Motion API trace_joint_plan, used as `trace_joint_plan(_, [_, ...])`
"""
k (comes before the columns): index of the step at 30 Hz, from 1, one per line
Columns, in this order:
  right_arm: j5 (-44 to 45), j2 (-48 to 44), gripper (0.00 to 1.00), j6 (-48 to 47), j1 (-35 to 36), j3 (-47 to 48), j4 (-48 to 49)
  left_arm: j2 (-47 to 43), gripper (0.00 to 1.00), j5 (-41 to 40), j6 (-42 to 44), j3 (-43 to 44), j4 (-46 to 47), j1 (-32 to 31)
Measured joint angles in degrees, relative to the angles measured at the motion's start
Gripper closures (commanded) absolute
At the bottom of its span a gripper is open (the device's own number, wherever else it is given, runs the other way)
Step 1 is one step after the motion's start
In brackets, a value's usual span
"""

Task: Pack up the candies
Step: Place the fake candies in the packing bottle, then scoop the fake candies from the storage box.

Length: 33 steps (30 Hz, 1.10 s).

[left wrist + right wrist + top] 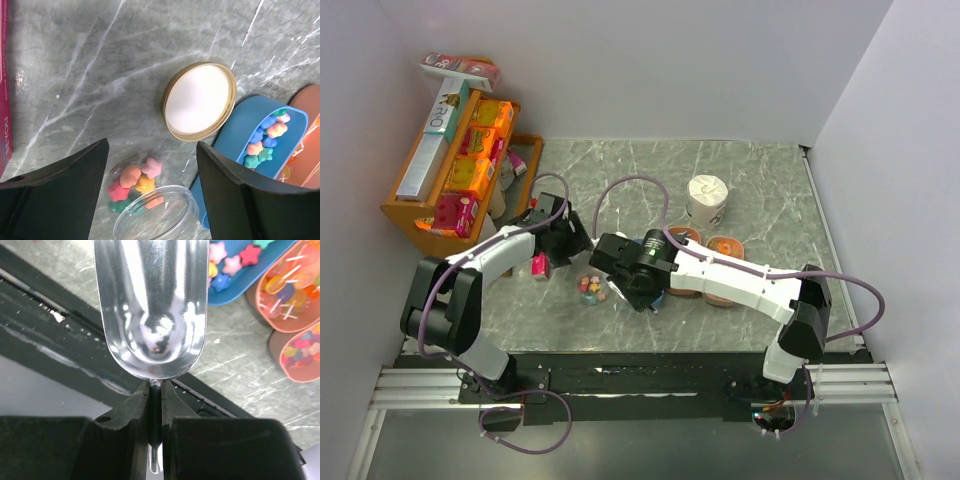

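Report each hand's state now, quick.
Left hand: open, holding nothing, fingers near the clear jar of candies.
Right hand: closed on the handle of the metal scoop.

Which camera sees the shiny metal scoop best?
The right wrist view: the shiny metal scoop fills it, its handle pinched in the right gripper. The left wrist view misses it; from above, the right arm mostly hides it.

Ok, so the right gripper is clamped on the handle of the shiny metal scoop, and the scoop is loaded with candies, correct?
No. The right gripper is clamped on the handle of the shiny metal scoop, but the scoop is empty: the right wrist view shows bare metal in its bowl.
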Motion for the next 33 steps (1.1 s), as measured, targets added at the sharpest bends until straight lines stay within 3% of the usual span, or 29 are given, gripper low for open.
trace_joint_plan(5, [6.69,-0.87,1.00,2.21,-0.09,-2.78,1.70,0.09,0.18,-0.22,1.22,2.23,-0.81,0.00])
trace_joint_plan(10, [6.60,-1.51,1.00,6.71,-4.44,-4.02,1.33,1.42,0.10,0.24,2.78,7.41,-1.25,-0.33])
trace_joint_plan(13, [2.62,-2.12,1.00,8.59,-8.17,-5.05,1.14,2.60,0.03,0.68,3.93,10.73,-1.20,-0.90])
trace_joint_plan(22, [-13.31,0.68,1.00,10.23,-14.40,-4.59,-1.01,5.60,0.03,2.62,8.87,12.31,2.25,-2.08])
trace_joint_plan(33, [-21.55,4.85,1.00,11.69,-18.36,-7.54,2.05,11.15,0.02,3.78,11.72,11.82,4.83,-2.12])
